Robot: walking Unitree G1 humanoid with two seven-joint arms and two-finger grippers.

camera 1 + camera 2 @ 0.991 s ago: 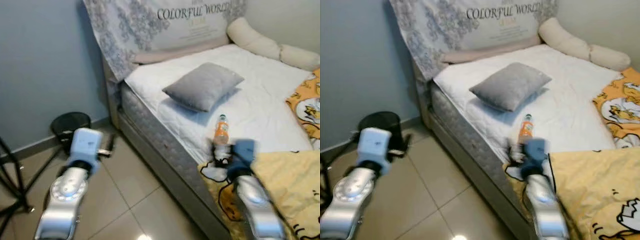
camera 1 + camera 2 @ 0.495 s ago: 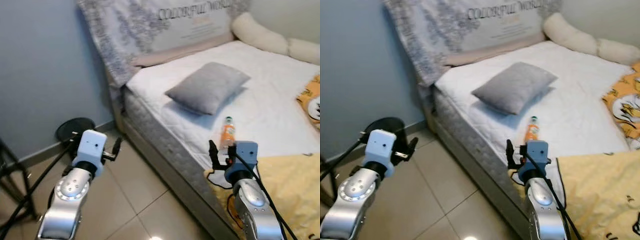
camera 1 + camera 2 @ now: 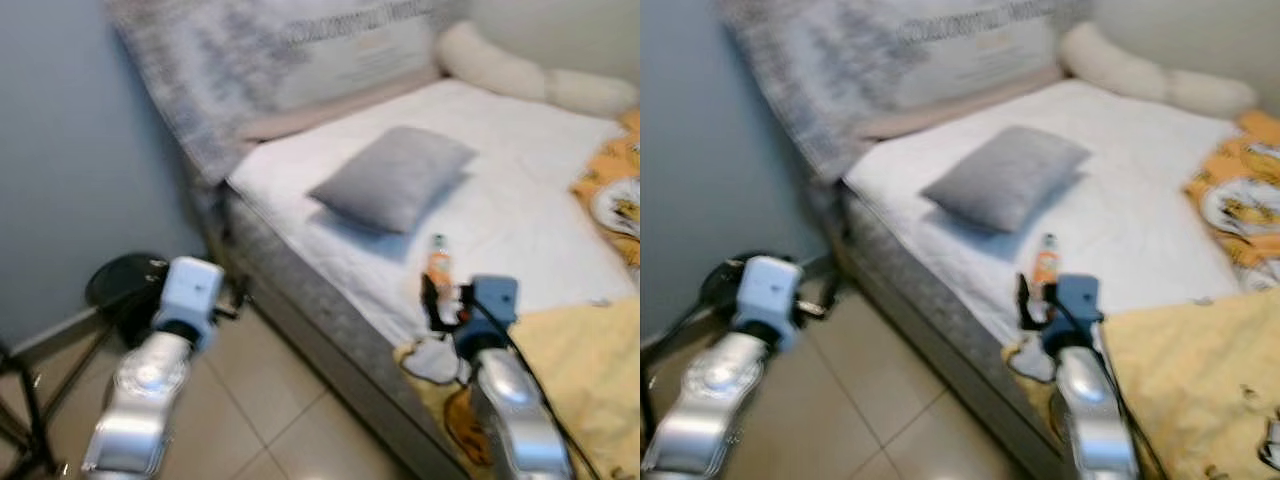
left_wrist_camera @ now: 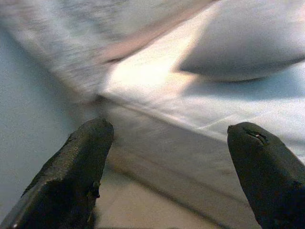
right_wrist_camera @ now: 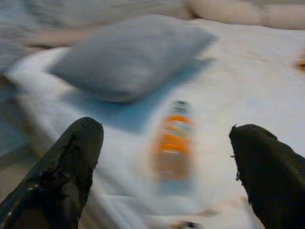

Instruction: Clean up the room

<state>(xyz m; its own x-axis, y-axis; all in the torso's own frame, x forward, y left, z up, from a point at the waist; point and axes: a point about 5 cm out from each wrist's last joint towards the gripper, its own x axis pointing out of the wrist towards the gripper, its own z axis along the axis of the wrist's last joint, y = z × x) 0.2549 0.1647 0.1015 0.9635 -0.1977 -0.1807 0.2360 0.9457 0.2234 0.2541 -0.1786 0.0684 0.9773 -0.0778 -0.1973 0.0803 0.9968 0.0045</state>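
Jaws of right gripper (image 5: 167, 157) released, lined up on bottle (image 3: 438, 262) beside pillow (image 3: 392, 176): approach step; next, advance and clamp.

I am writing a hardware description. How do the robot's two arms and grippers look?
Both arms are silver metal with round joint housings. Each wrist carries a pale blue box. The left gripper and right gripper each have two long black fingers with rounded, rough tips. A black cable runs along the right arm.
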